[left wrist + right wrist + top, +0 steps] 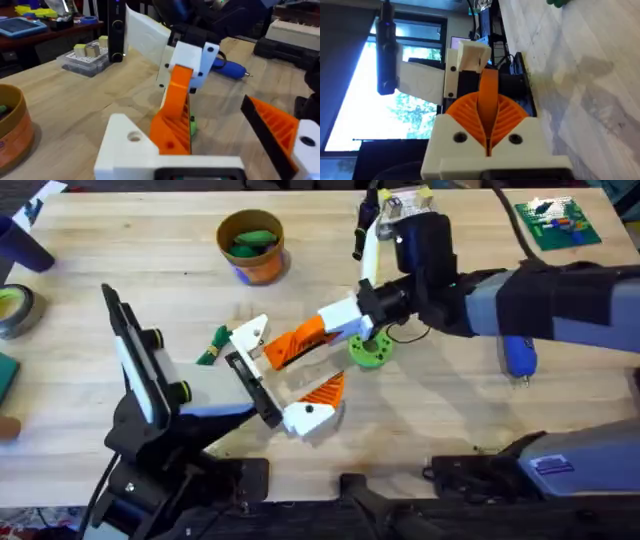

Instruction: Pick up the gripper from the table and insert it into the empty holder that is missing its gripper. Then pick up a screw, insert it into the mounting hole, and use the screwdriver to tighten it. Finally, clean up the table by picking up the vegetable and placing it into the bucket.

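My right gripper is shut on the gripper, an orange ribbed finger whose orange base points at the empty holder. The base is at the holder; whether it is seated I cannot tell. The mounting hole shows as a dark round spot in the holder's face. My left gripper carries that holder and one orange finger on a black rail, spread wide open. The blue screwdriver lies at the right. The dark green vegetable lies left of the rail. The bucket stands behind. A screw is out of view.
A green ring with holes sits under the right wrist. Bright green pods lie in the bucket. A tape roll and a dark blue cup are at the far left, and a green circuit board is at the back right.
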Controlling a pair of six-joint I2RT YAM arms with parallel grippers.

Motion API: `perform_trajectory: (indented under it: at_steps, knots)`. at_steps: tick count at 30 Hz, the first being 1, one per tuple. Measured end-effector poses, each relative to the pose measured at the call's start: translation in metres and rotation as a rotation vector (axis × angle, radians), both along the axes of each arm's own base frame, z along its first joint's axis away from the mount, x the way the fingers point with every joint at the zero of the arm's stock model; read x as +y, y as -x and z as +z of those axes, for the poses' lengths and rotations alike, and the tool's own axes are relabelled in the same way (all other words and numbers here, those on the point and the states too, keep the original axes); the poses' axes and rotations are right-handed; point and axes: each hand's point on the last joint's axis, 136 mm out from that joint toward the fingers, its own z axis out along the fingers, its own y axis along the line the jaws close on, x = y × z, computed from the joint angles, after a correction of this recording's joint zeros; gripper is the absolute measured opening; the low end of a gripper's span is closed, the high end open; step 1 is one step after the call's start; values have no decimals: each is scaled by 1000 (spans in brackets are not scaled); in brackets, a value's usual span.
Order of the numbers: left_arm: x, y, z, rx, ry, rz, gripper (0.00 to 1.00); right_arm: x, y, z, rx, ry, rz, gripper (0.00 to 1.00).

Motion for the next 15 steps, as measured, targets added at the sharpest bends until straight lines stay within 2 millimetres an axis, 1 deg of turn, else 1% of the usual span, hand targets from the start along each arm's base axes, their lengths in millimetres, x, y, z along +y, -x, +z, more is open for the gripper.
perform_trajectory:
  at_steps: [6, 15]
  knots:
    - [0, 0, -1, 9, 2, 3, 993, -11, -8, 7, 6, -31, -9, 9]
    - [0, 0, -1, 10, 3, 3, 993, -12, -7, 8, 9, -37, 0, 9]
